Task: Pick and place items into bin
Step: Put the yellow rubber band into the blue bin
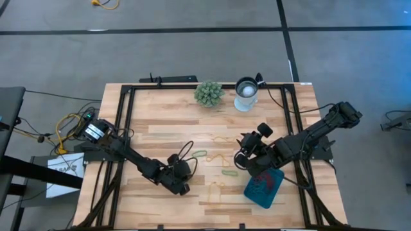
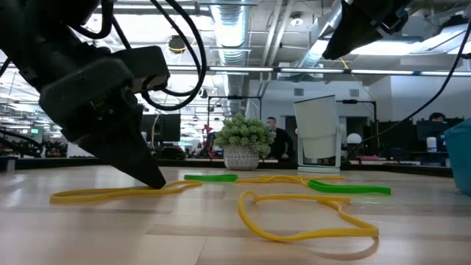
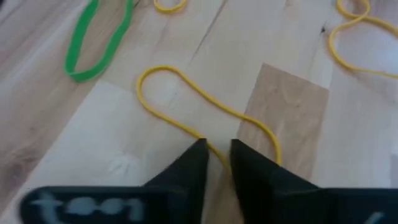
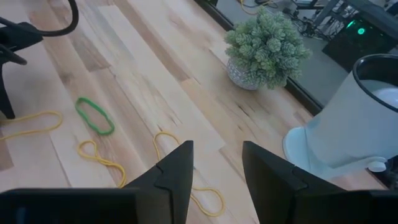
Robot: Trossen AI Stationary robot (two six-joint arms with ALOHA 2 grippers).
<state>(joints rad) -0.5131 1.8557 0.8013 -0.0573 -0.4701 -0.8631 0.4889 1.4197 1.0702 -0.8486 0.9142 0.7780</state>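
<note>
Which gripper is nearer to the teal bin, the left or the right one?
The right. The right gripper hangs just beside the teal bin, near its upper-left edge. The left gripper is farther away, down on a yellow band.
</note>
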